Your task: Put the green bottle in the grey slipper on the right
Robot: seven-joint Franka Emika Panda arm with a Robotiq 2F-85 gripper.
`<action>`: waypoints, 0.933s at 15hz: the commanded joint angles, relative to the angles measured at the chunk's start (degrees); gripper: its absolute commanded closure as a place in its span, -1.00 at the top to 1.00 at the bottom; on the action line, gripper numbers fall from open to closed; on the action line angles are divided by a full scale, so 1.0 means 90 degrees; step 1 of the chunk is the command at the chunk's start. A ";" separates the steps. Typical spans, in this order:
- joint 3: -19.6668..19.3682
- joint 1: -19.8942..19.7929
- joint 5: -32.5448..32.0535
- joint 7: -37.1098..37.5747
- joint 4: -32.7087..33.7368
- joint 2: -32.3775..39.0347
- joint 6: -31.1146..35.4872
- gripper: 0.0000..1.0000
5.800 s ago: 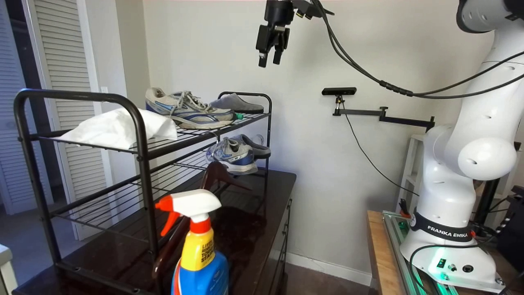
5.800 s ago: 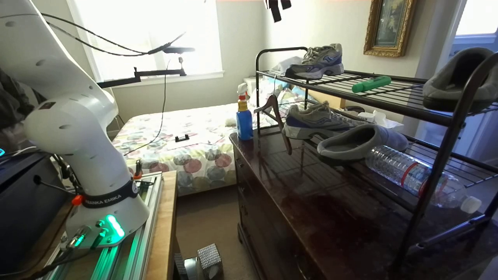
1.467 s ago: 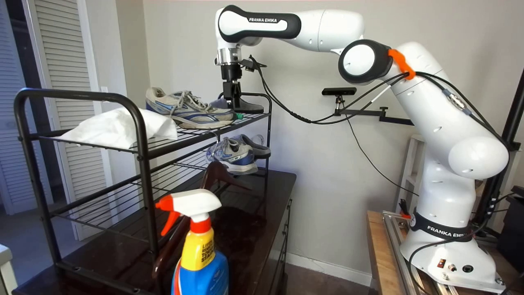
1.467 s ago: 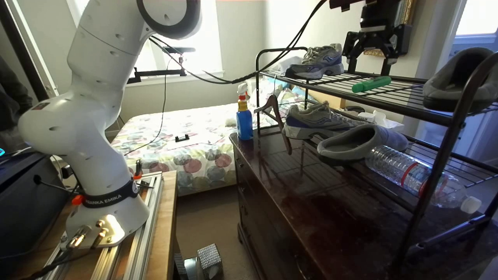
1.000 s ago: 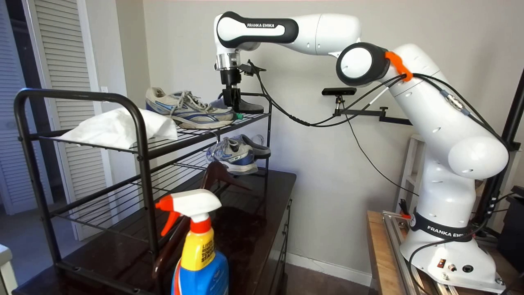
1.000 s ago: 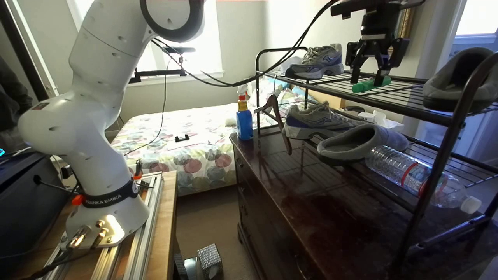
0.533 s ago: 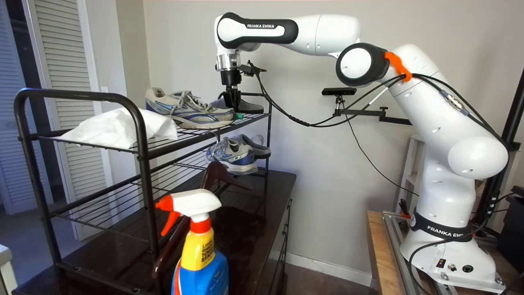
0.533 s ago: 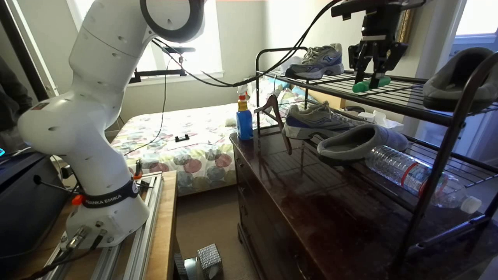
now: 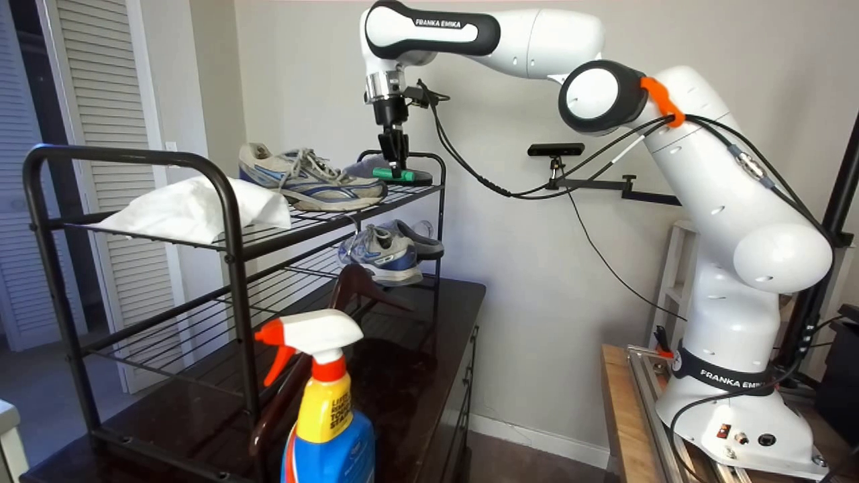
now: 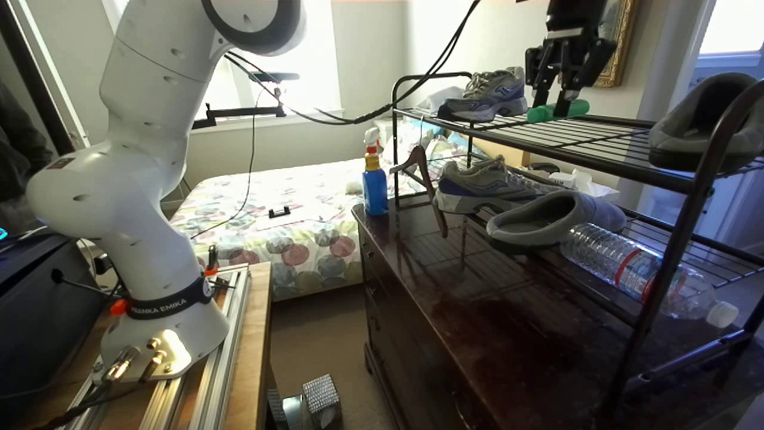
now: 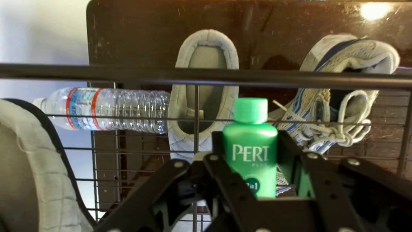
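Observation:
The green bottle (image 11: 251, 151) is pinched between both fingers of my gripper (image 11: 251, 141), its cap pointing out to one side. In an exterior view the bottle (image 10: 578, 107) lies sideways, raised just above the rack's upper shelf. One grey slipper (image 10: 677, 146) rests at the right end of that shelf, its opening facing up; the wrist view shows part of this slipper (image 11: 53, 180) at the left edge, apart from the gripper. A further grey slipper (image 10: 528, 230) sits on the lower shelf, under the bottle in the wrist view.
The black wire rack (image 10: 621, 164) stands on a dark dresser (image 10: 477, 322). A sneaker (image 9: 315, 181) and a white bag (image 9: 194, 208) share the upper shelf. Below are another sneaker (image 10: 483, 185) and a clear water bottle (image 10: 644, 275). A hanger (image 10: 427, 185) hangs from the front; a spray bottle (image 9: 329, 402) stands nearby.
Over the last second the fingers came down around the green bottle and closed on it. The bottle has since risen off the upper shelf with the arm, while the slippers stayed put.

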 commanded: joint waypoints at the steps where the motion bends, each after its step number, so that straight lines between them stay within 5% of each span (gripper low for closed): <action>1: -0.0167 0.0014 -0.0293 -0.0004 -0.0265 -0.0577 -0.0670 -0.64; 11: -0.0919 -0.0614 -0.0358 0.0706 0.0029 -0.0489 -0.0788 -0.64; 14: -0.1008 -0.0695 -0.0520 0.0091 0.0425 -0.0136 -0.0694 -0.64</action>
